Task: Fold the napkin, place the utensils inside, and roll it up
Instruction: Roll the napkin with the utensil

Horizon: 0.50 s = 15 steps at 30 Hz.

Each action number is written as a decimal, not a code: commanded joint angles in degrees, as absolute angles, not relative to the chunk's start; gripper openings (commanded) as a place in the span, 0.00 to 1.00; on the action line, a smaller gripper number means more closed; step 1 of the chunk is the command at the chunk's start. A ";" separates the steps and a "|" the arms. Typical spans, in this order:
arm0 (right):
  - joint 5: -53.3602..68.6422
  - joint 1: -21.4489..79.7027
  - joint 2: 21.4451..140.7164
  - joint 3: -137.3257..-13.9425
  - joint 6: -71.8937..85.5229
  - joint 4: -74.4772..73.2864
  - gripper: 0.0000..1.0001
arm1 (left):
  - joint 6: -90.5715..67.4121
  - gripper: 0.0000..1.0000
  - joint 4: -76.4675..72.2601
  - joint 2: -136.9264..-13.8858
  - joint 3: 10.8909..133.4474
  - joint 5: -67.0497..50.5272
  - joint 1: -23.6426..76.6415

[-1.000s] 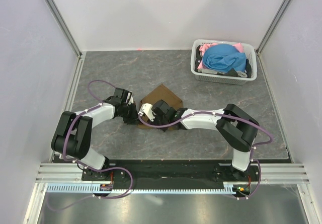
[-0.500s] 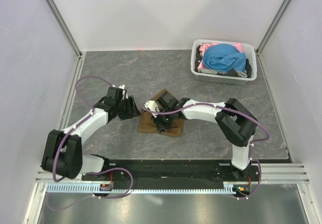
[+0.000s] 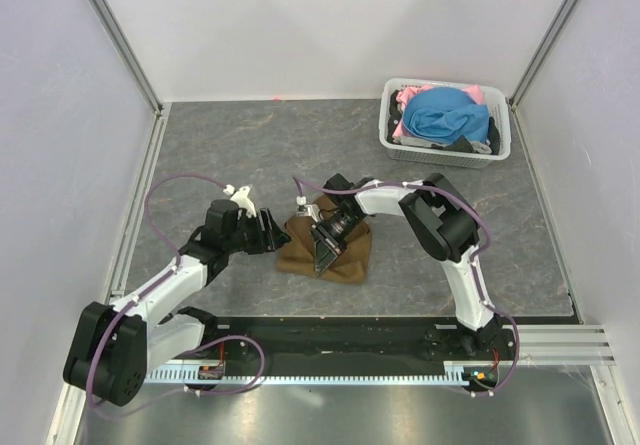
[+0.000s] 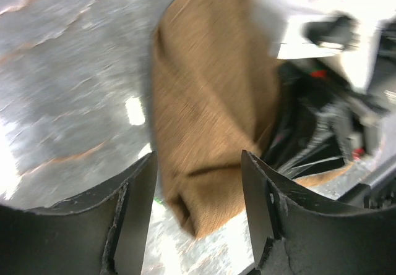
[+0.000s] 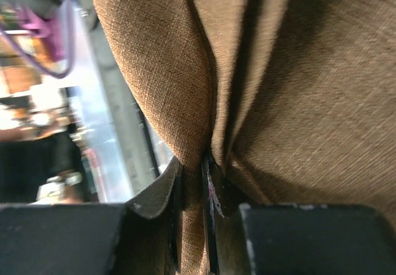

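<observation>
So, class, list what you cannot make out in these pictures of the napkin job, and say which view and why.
1. Fork: in no view; whether it lies inside the napkin cannot be told.
2. Top view: the right gripper covers the napkin's middle.
3. Left wrist view: blur smears the napkin's folds.
4. Right wrist view: cloth fills most of the frame, its outline cut off.

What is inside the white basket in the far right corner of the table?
A blue garment on top, pink cloth behind it and something dark at the near side. The floor of the basket and anything under the heap are covered.
</observation>
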<state>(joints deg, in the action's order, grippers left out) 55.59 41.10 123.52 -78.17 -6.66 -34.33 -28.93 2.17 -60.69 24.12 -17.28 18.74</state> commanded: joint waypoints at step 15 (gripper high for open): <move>68.55 34.63 137.46 -82.18 -8.44 -39.02 0.12 | -31.29 0.65 -17.40 -70.57 19.25 -25.32 25.31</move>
<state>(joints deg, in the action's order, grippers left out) 71.02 36.42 132.94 -81.82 -5.26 -41.67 -29.89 -13.41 -69.56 19.62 -24.58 24.25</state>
